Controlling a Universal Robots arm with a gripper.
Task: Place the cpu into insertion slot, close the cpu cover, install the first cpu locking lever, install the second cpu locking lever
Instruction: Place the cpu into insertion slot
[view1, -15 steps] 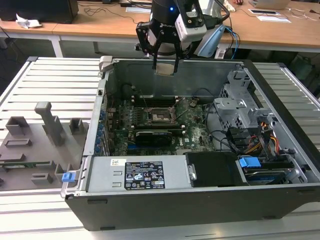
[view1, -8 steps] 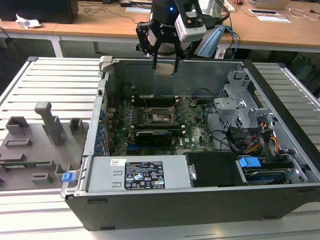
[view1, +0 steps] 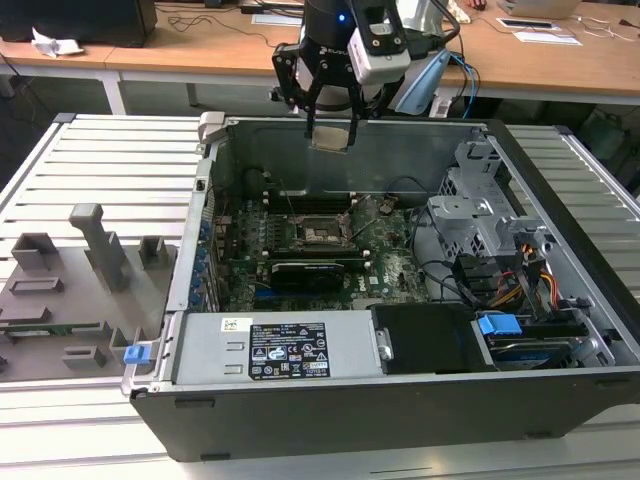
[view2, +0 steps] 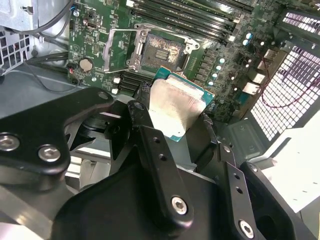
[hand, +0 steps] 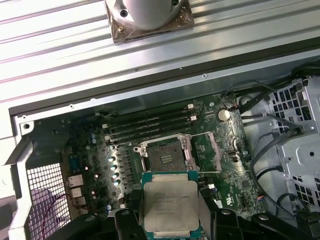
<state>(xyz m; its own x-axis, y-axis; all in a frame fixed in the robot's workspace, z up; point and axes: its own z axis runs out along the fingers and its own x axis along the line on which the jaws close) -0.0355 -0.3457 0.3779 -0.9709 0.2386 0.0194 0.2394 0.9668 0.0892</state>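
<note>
1. Pincer (view1: 332, 128) hangs over the open computer case (view1: 300, 420), near the case's far wall in the exterior view.
2. Pincer is clamped on the cpu (view2: 175, 107). The fingers (view2: 145, 117) grip opposite edges, with the silver top facing the second wrist view.
3. The cpu is held in the air, well apart from the motherboard (view1: 390, 265).
4. Insertion slot (hand: 165, 155) is bare, its contacts exposed. The cpu cover (view2: 135, 60) is swung open beside it.
5. The case sits on a ribbed grey tabletop (view1: 110, 160).
</note>
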